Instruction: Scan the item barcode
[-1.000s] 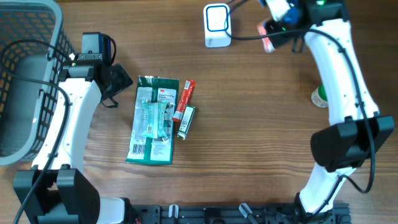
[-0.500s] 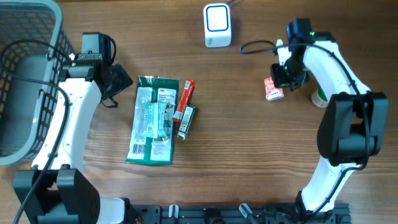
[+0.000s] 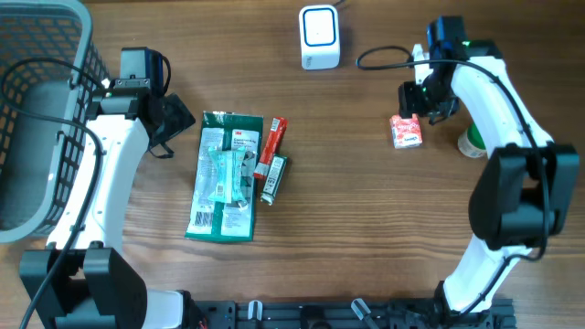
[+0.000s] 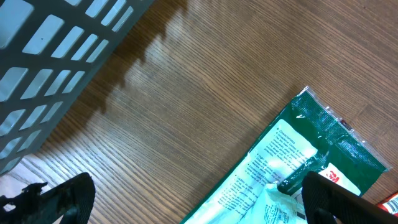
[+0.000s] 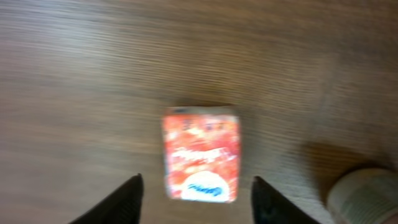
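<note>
Right gripper spread, a glossy red rectangular packet flat below its fingertips on the grained wooden table; left gripper spread wide.

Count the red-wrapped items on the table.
2. A narrow red stick lies beside the green pouch; a small red packet lies by the right gripper. Others may be hidden in the basket.

The packet lies right of the scanner; pouch mid-table; basket at left edge.
</note>
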`<state>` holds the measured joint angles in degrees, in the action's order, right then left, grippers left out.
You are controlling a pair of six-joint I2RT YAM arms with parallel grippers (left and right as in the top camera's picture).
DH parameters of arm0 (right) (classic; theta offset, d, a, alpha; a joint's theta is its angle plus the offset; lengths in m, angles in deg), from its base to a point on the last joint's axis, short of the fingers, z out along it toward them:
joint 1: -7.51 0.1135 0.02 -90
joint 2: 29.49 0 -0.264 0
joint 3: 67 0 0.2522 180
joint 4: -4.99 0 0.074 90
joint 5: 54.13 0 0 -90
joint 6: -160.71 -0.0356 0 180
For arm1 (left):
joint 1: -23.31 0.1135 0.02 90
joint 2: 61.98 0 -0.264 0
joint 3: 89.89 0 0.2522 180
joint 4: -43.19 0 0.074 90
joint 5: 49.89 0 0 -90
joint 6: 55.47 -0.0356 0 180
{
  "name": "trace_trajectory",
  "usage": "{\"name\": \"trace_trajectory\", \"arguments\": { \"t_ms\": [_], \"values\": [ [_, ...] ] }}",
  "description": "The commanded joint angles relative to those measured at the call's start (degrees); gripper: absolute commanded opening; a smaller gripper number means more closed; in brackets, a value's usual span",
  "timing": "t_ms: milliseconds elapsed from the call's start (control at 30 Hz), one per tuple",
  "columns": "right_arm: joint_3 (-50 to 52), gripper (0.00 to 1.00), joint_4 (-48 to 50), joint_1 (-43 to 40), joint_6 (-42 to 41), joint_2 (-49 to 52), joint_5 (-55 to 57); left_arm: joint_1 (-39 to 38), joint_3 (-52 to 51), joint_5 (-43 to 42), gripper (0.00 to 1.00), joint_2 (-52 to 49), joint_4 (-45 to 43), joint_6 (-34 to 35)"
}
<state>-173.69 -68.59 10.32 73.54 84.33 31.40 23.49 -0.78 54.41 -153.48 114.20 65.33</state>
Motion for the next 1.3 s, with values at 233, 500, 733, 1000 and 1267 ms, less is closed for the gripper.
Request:
{"name": "trace_trajectory", "arguments": {
  "t_ms": [233,500,733,1000,1267],
  "values": [
    [8.24,0.49,8.44,8.20,-3.48,-1.68,-7.67,0.24,-0.48,0.74,1.00,-0.33,0.04,1.18],
    [15.76,0.49,17.62,10.27,-9.25,-1.64,2.14,0.24,-0.48,0.74,1.00,-0.33,0.04,1.18],
    [16.46,0.50,16.20,10.01,-9.16,-1.64,13.68,0.24,-0.48,0.74,1.00,-0.33,0.04,1.18],
    [15.74,0.53,14.03,6.64,-5.64,-2.03,18.10,0.24,-0.48,0.74,1.00,-0.33,0.02,1.18],
    [9.40,0.51,11.10,6.56,-5.62,-6.01,6.86,0.26,-0.48,0.74,1.00,-0.33,0.04,1.18]
  ]
}}
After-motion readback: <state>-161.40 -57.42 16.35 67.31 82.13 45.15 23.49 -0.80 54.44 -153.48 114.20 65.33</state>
